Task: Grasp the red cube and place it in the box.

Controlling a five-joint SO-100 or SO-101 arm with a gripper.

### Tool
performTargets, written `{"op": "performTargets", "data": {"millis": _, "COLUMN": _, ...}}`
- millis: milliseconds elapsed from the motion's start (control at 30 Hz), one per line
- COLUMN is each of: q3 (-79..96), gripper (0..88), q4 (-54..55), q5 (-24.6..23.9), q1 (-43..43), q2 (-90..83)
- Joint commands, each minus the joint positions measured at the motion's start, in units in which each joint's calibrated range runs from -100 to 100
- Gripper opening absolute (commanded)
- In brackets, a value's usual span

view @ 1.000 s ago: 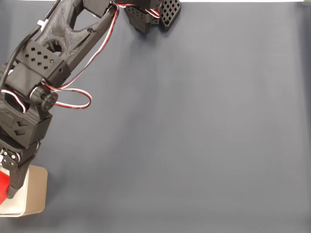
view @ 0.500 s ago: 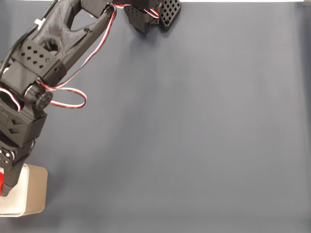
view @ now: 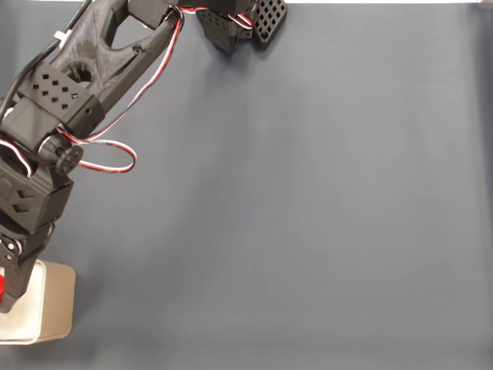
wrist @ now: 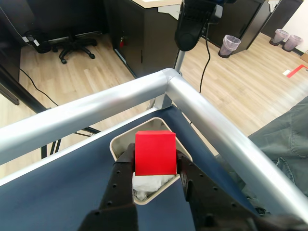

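In the fixed view, the black arm (view: 69, 100) reaches from the top edge down the left side of the dark blue table (view: 308, 200). The gripper (view: 8, 289) sits at the lower left, over the box (view: 54, 308), which stands at the table's bottom left corner. A sliver of the red cube (view: 1, 288) shows at the left edge of the frame, against the gripper's dark finger and over the box's white inside. From here the jaws' state cannot be read.

In the wrist view, the cube (wrist: 154, 152) sits squarely between the two black fingers (wrist: 122, 173), one pressed to each side face, so the gripper (wrist: 154, 168) is clamped on it. The cube is held above the box (wrist: 118, 144), over its open white interior, and hides much of it. Whether the cube touches the bottom cannot be told. Behind the box, a silver rail (wrist: 144, 96) frames the table's corner, with a wooden floor (wrist: 86, 72) beyond.
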State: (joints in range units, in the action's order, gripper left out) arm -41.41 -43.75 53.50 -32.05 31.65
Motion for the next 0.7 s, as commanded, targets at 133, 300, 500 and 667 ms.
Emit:
{"op": "performTargets", "data": {"millis": 133, "q3": -2.66, "gripper": 9.0, "q4": 1.79, "q5": -0.34, "q1": 0.94, "q2": -1.85}}
{"op": "performTargets", "data": {"millis": 300, "q3": -2.66, "gripper": 9.3, "q4": 2.12, "q5": -0.39, "q1": 0.94, "q2": -1.85}}
{"op": "performTargets", "data": {"millis": 500, "q3": -2.84, "gripper": 12.7, "q4": 2.12, "q5": -0.49, "q1": 0.94, "q2": -1.93}}
{"op": "performTargets", "data": {"millis": 667, "q3": -2.48, "gripper": 39.2, "q4": -2.97, "q5": 3.17, "q1": 1.08, "q2": -2.36}}
